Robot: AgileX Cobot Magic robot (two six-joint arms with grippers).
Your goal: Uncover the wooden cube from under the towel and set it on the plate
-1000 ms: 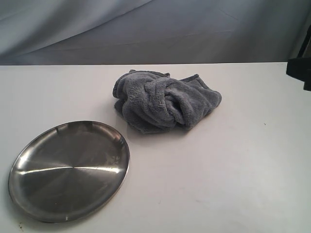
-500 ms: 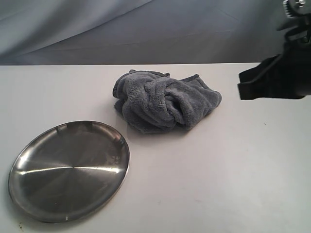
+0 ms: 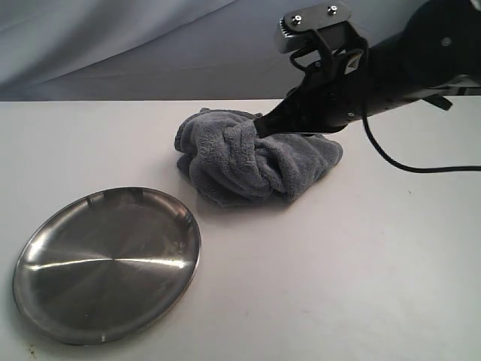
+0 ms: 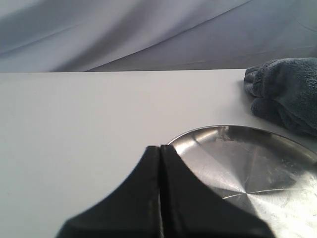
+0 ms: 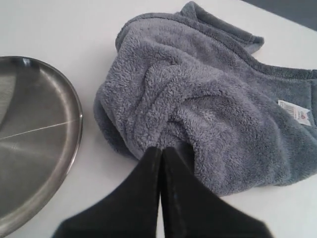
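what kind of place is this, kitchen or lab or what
Probably a robot lab test bench, not a kitchen: a white table, a draped grey backdrop behind it, and a black robot arm over just a towel and a steel plate.

Matte black right arm (image 3: 421,60); grey metal bracket (image 3: 316,24), two screws (image 3: 298,20); thin black cable (image 3: 421,170). Black wedge-shaped left gripper (image 4: 160,148), right gripper (image 5: 161,149).
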